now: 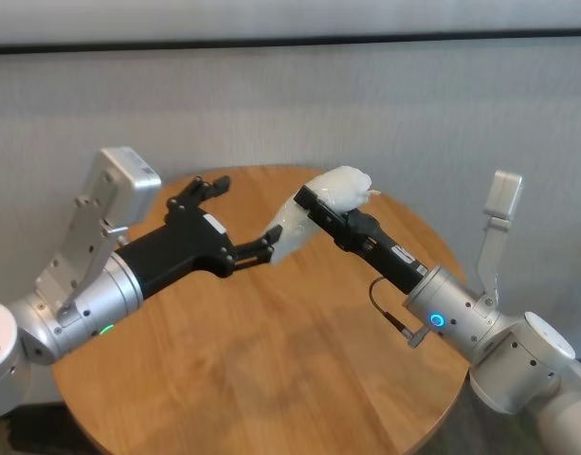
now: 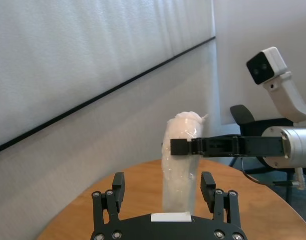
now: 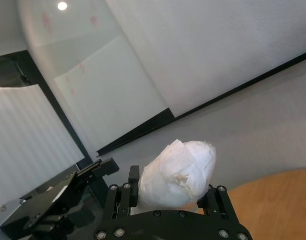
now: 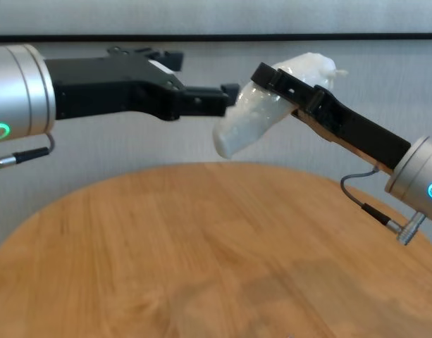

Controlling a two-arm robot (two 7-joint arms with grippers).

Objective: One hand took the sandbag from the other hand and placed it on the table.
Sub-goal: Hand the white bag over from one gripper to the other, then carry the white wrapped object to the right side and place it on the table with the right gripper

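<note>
The white sandbag (image 1: pixel 292 225) hangs tilted in the air above the far part of the round wooden table (image 1: pixel 271 360). My right gripper (image 1: pixel 318 196), on the wrist with the blue ring, is shut on the bag's upper part (image 3: pixel 177 172), with the twisted tip just past its fingers. My left gripper (image 1: pixel 245 214), on the wrist with the green ring, is open. In the left wrist view its fingers (image 2: pixel 119 182) stand on either side of the bag's lower end (image 2: pixel 180 180), with gaps showing. The chest view shows the sandbag (image 4: pixel 244 123) well above the table (image 4: pixel 201 246).
A grey wall with a dark stripe stands close behind the table. Each wrist carries a grey camera block that sticks up above the arm (image 1: pixel 503 204). A black chair (image 2: pixel 242 115) stands beyond the table's edge on the right arm's side.
</note>
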